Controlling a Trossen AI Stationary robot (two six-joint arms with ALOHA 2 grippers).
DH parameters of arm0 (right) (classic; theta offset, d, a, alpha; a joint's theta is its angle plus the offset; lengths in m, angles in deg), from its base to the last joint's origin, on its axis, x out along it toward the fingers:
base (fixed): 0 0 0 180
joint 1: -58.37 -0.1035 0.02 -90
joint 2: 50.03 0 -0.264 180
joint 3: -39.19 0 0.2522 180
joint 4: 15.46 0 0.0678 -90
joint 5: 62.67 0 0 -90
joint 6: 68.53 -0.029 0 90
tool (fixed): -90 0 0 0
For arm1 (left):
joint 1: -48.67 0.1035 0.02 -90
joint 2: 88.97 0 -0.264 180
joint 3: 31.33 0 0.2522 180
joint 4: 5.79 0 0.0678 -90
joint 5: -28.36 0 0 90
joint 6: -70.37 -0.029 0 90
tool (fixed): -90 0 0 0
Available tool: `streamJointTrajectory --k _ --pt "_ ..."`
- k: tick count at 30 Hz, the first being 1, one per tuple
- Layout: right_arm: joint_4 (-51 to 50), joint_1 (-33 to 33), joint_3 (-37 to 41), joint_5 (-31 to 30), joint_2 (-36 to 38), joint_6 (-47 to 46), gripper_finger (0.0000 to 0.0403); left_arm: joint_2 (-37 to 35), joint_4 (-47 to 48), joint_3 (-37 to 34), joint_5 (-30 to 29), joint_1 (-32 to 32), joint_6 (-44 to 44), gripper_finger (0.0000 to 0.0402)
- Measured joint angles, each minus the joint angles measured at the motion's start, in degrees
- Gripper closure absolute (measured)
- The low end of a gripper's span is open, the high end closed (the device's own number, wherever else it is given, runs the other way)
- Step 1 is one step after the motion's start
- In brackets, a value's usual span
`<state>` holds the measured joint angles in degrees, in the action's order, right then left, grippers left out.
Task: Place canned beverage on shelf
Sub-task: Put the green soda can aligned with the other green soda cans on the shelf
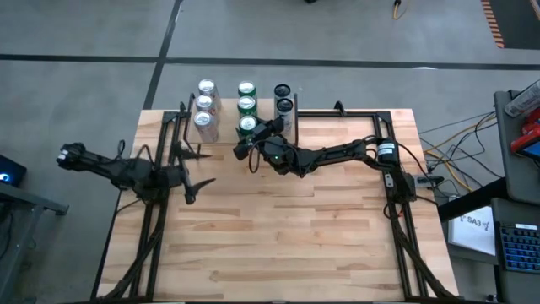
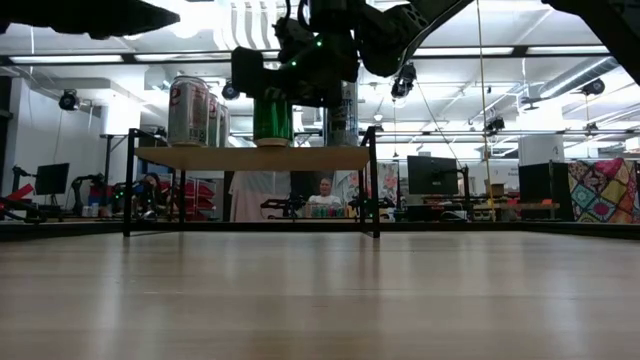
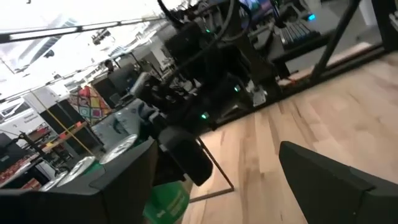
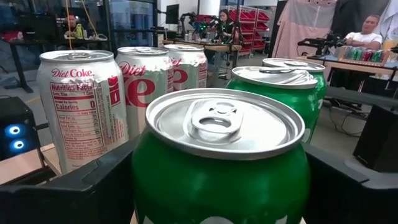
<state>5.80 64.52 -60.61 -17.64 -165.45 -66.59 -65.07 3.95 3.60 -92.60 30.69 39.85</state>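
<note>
Nearly done: green can standing on the shelf, my fingers still to clear

Basically the placing looks finished. Green can (image 4: 221, 162) stands upright on the shelf (image 2: 250, 158), at the plank's near edge, front of the middle row, with two more green cans (image 1: 246, 97) behind it toward the far edge. Row of Diet Coke cans (image 1: 205, 105) on the plank's left side, dark cans (image 1: 283, 97) on its right side.

My right gripper (image 1: 251, 139) sits at the green can, one dark finger on each side of it. Fingers look parted and the can seems to rest on the plank, but I cannot tell for sure whether the pads have let go of the can wall or press on it. What's left, I'd judge: open fully if not already, back straight off toward the table's middle without nudging the neighbours, which stand close.

My left gripper (image 1: 198, 166) is moving over the table's left side, jaws apart, holding nothing
</note>
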Motion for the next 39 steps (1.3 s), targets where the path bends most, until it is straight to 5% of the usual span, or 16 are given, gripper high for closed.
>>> streamJointTrajectory --k 31,39 --pt "1.3 0.0 0.0 -0.2 0.1 1.8 0.0065 18.1 -7.3 0.0 2.6 6.5 -0.1 0.008" --pt "1.5 0.0 0.0 -0.2 0.2 1.7 0.0066 26.1 -17.9 -1.7 6.5 10.4 -0.8 0.008"
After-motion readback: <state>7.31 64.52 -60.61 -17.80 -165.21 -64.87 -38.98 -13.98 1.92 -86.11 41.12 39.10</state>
